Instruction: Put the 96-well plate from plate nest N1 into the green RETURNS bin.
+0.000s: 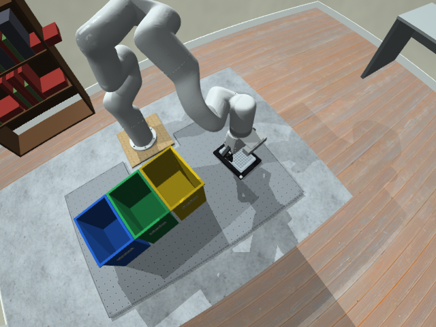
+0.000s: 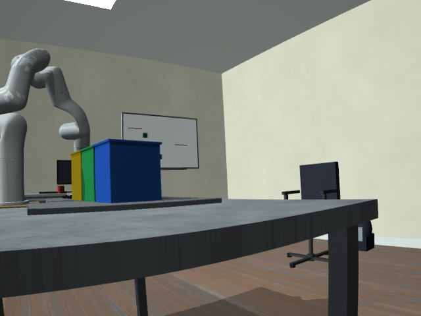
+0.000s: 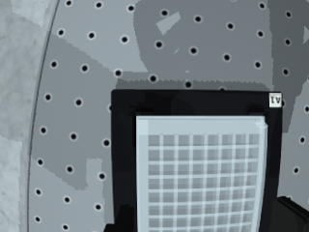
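The white 96-well plate (image 1: 243, 161) (image 3: 203, 188) lies flat in the black plate nest (image 1: 230, 169) (image 3: 123, 155) on the perforated board. My gripper (image 1: 239, 152) is open and low over the plate, with one finger on each side of it at its near end. The fingers do not touch the plate. The green bin (image 1: 148, 211) (image 2: 87, 173) stands upright between the yellow bin (image 1: 176, 181) (image 2: 75, 176) and the blue bin (image 1: 105, 234) (image 2: 129, 170), to the left of the nest. In the exterior view the bins hide the gripper and the plate.
The three bins touch in a row on the grey perforated board (image 1: 225, 214). The arm's base (image 1: 142, 140) stands on a wooden pad behind the yellow bin. A bookshelf (image 1: 35, 91) stands at the far left, off the table.
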`<state>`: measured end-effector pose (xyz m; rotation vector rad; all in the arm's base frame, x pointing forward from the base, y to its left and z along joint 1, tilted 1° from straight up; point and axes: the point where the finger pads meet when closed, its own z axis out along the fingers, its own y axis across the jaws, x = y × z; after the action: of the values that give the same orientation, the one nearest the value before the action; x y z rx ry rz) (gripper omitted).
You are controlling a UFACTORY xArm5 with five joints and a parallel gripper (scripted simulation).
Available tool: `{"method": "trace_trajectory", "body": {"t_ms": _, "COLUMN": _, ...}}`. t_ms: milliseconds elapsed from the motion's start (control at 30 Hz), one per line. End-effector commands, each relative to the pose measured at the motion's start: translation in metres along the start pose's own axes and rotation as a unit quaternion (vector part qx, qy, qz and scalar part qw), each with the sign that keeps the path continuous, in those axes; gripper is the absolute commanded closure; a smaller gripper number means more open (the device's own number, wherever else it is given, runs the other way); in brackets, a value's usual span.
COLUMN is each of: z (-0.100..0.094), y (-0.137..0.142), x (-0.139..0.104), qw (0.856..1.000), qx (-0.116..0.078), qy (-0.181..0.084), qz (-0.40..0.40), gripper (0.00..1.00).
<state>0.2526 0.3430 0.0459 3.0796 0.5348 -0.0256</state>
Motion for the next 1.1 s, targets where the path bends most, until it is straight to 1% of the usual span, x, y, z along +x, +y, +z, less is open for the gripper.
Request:
{"method": "trace_trajectory", "body": {"t_ms": 0, "z": -0.001, "y": -0.001, "x": 0.001, "qw": 1.0, "qx": 0.001, "qy": 0.001, "qz": 0.0, "gripper": 0.0}}
{"method": "trace_trajectory", "body": {"t_ms": 133, "z": -0.001, "y": -0.001, "x": 0.001, "qw": 1.0, "qx": 0.001, "qy": 0.001, "qz": 0.0, "gripper": 0.0}}
{"method": "trace_trajectory", "body": {"t_ms": 1067, "z": 0.015, "y": -0.001, "x": 0.001, "qw": 1.0, "qx": 0.001, "qy": 0.001, "qz": 0.0, "gripper": 0.0}}
